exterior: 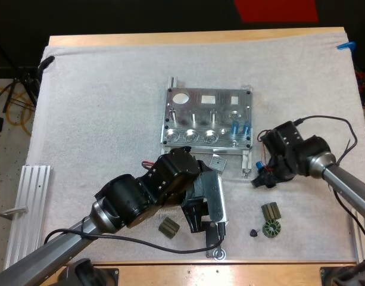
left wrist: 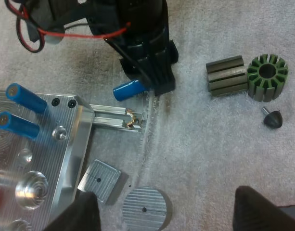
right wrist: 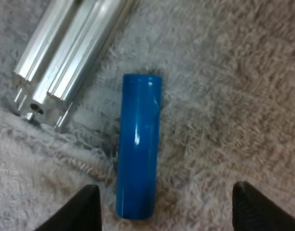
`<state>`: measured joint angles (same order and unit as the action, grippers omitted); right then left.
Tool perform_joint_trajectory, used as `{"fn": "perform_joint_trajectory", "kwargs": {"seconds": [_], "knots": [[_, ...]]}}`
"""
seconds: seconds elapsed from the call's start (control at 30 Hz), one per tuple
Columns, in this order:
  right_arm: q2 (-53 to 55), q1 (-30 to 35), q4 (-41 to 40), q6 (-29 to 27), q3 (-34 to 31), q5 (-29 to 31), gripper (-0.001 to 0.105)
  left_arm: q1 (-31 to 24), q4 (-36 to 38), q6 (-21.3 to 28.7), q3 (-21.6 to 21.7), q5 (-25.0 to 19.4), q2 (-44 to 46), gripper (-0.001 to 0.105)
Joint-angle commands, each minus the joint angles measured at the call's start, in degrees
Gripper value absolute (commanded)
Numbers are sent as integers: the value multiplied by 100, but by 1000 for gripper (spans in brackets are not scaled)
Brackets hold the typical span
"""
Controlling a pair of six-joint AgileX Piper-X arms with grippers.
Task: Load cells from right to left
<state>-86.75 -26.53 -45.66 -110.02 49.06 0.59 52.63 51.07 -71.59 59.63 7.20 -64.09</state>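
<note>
- A wooden table [exterior: 188, 37] is covered by a white mat [exterior: 99, 95] (metal fixture [exterior: 197, 116] mid-mat).
- The right gripper [right wrist: 166, 211] is lowered, fingers spread, over a loose blue cell [right wrist: 138, 144] beside the fixture.
- The left gripper [left wrist: 169, 216] is held nearby, fingers apart.

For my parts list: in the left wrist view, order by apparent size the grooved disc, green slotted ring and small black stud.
1. grooved disc and green slotted ring: about alike, so not ranked.
2. small black stud, clearly smallest.
</note>
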Motion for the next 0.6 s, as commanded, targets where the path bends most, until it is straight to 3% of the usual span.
{"fn": "perform_joint_trajectory", "kwargs": {"seconds": [0.0,0.37,0.57], "knots": [[-30,36,76,-89,12,-177,58,4,10,-59,20,32,74,58],[-458,34,334,-89,12,-298,57,4,-38,-49,20,32,74,58],[-563,34,334,-89,12,-299,29,4,-38,-49,20,32,74,58]]}}
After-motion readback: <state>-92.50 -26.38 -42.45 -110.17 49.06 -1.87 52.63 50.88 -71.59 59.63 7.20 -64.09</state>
